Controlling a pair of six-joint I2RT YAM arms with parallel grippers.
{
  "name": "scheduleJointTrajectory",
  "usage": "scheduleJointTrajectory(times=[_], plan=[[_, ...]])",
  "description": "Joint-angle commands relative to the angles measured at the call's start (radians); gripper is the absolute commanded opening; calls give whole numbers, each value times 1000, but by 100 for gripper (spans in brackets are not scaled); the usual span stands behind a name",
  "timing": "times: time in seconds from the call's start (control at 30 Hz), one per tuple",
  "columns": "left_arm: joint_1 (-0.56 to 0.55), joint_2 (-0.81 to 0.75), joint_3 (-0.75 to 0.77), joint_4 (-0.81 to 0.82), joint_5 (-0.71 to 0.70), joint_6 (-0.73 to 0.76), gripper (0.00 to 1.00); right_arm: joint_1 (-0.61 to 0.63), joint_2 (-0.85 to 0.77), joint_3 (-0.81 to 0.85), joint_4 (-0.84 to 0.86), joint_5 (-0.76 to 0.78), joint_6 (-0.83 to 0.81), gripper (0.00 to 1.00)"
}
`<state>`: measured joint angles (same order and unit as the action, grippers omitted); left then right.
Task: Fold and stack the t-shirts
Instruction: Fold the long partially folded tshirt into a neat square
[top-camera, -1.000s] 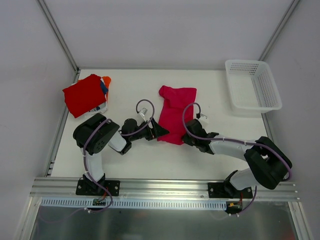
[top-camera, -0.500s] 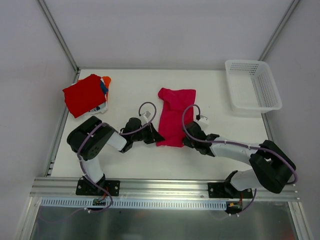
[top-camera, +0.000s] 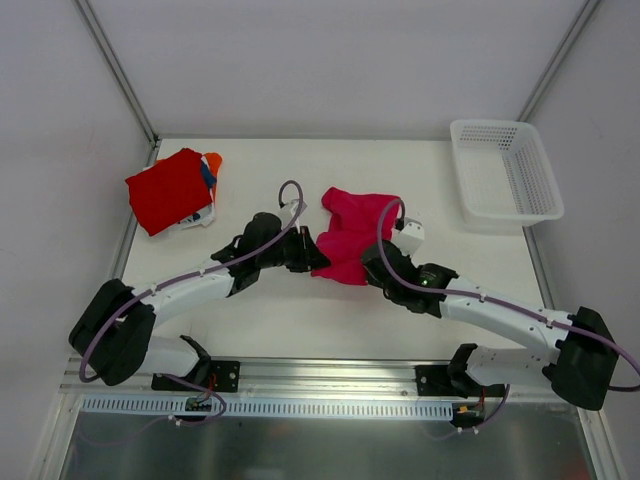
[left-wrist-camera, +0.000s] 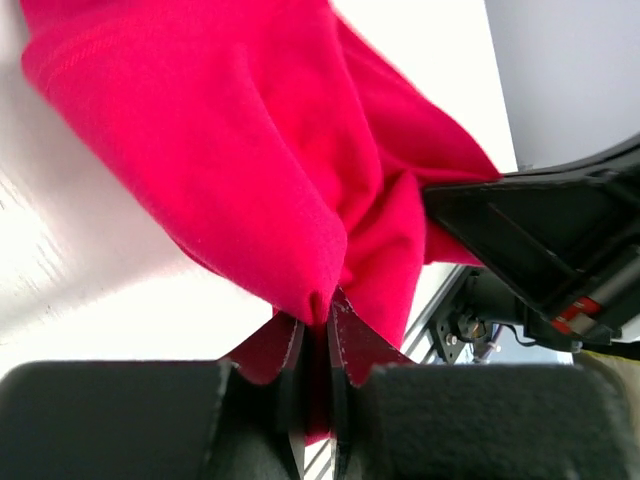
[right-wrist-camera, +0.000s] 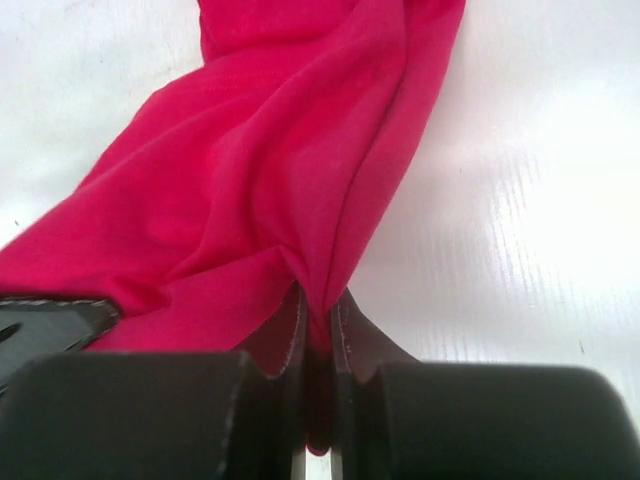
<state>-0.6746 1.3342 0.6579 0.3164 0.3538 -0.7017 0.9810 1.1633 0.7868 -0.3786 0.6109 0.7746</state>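
If you start at the left of the table (top-camera: 300, 310), the red t-shirt (top-camera: 168, 190) lies folded at about 10 o'clock, close to the left edge. It is on top of other shirts. An orange t-shirt (top-camera: 213, 160) peeks out on its 2 o'clock side. A blue t-shirt (top-camera: 207, 178) shows just below that, and a white t-shirt (top-camera: 196, 217) sticks out at the bottom.

Next comes the left gripper (top-camera: 312, 255). Its arm stretches long and raised above the table, and the gripper points to 3 o'clock. Its jaws are pressed tight together on the 8 o'clock corner of the pink t-shirt (top-camera: 352, 232). In the left wrist view the cloth is pinched between the two fingers (left-wrist-camera: 265, 350) and bunches out from there.

The pink t-shirt is in the middle of the table. It is crumpled, and its near edge is gathered into folds.

The right gripper (top-camera: 375, 262) is at the shirt's 5 o'clock corner. Its jaws are squeezed tight too, with a fold of pink cloth caught between the fingers (right-wrist-camera: 275, 345). The two grippers are near each other, with the shirt's near edge between them.

At 2 o'clock sits a white basket (top-camera: 505, 170), well apart from the pink shirt.
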Motion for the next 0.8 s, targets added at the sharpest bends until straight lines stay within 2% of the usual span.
scheduleJointTrajectory(times=[0.0, 0.17, 0.37, 0.6, 0.77], plan=[[-8, -59, 87, -137, -32, 70, 7, 5, 2, 74, -66, 94, -15, 1], [7, -3, 218, -238, -46, 129, 8, -21, 59, 144, -69, 124, -60, 0], [49, 140, 414, -286, 31, 154, 11, -99, 142, 245, -80, 98, -104, 0], [104, 342, 569, -289, 138, 148, 12, -215, 240, 328, -79, 32, -149, 1], [145, 485, 709, -289, 243, 130, 12, -307, 358, 425, -79, -33, -190, 0]])
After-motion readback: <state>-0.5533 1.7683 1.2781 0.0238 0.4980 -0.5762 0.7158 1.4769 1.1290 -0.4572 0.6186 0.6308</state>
